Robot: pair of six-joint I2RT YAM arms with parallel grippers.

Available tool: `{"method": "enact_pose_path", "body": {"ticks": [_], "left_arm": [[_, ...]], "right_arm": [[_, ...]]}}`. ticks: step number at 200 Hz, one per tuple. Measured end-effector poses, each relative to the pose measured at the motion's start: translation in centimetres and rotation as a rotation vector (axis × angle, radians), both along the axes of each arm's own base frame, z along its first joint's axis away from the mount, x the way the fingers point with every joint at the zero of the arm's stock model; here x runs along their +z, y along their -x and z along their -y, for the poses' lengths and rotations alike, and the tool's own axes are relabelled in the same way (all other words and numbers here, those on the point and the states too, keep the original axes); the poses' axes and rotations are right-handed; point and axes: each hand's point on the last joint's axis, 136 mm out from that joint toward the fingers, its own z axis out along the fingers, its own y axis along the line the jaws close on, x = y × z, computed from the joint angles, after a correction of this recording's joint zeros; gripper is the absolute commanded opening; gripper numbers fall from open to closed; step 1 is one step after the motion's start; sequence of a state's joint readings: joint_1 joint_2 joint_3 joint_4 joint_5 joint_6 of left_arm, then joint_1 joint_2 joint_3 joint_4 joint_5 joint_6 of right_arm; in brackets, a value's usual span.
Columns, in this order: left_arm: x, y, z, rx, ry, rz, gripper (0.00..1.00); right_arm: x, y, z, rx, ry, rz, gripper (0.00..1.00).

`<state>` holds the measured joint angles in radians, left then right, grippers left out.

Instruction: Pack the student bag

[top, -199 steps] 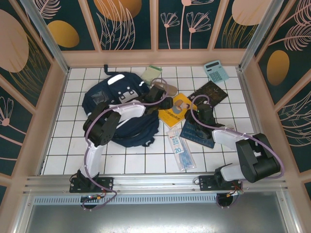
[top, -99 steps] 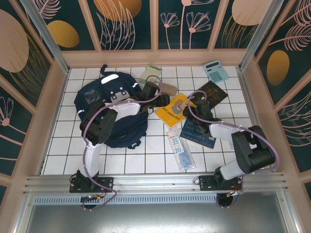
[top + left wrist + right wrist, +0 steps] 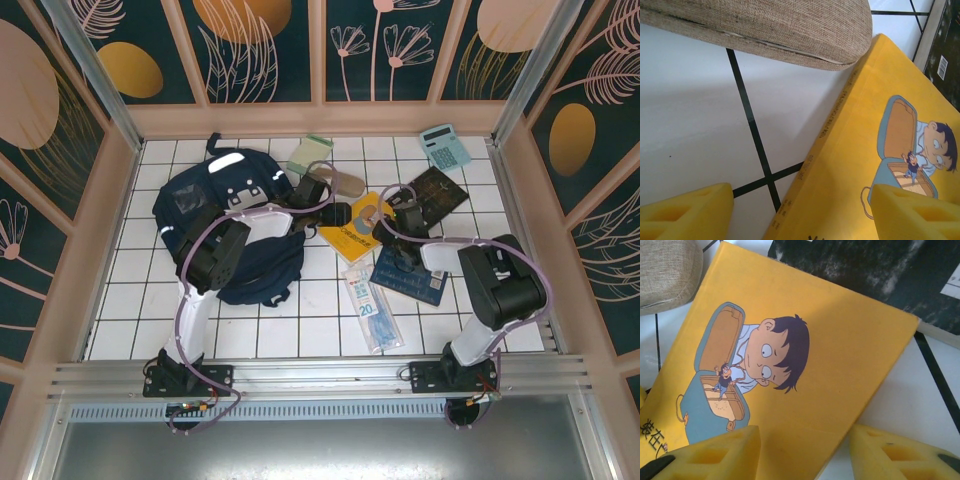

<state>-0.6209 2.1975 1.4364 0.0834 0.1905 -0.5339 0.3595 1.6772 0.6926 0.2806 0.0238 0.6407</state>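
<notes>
The student bag [image 3: 215, 215], a navy backpack with white patches, lies crumpled at the left of the tiled floor. A yellow comic book [image 3: 360, 230] lies flat at the centre. My left gripper [image 3: 337, 212] is at the book's left edge. In the left wrist view it [image 3: 800, 215] is open, one finger over the tile and the other over the yellow book [image 3: 865, 150]. My right gripper [image 3: 390, 212] is at the book's right side. In the right wrist view it [image 3: 805, 455] is open astride the edge of the book [image 3: 825, 340].
A beige pouch [image 3: 345, 183] lies just behind the yellow book. A dark book [image 3: 432, 190] and a calculator [image 3: 445, 147] are at the back right. A blue book [image 3: 408, 272] and a pencil packet [image 3: 368, 305] lie nearer. A pale box [image 3: 310, 152] sits at the back wall.
The backpack has slid left and bunched up. My right gripper has moved back and left onto the yellow book's right side. The left gripper stays at the book's left edge.
</notes>
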Motion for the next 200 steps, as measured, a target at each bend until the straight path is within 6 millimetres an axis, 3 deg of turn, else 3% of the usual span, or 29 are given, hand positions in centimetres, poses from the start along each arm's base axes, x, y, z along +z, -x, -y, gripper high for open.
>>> {"method": "enact_pose_path", "body": {"ticks": [37, 85, 136, 200], "left_arm": [[0.0, 0.6, 0.0, -0.048, 0.023, 0.000, 0.72], [0.2, 3.8, -0.5, -0.104, 0.053, -0.031, 0.73], [-0.2, 3.0, -0.9, -0.068, -0.056, -0.030, 0.73], [-0.2, 3.3, -0.7, -0.102, -0.054, -0.043, 0.71]], "right_arm": [[0.0, -0.8, -0.8, 0.028, -0.015, -0.001, 0.50], [0.1, -0.8, -1.3, 0.044, -0.036, -0.003, 0.51], [0.0, -0.5, -2.5, 0.040, -0.041, -0.032, 0.52], [0.1, -2.1, -3.3, 0.030, -0.038, -0.030, 0.53]]}}
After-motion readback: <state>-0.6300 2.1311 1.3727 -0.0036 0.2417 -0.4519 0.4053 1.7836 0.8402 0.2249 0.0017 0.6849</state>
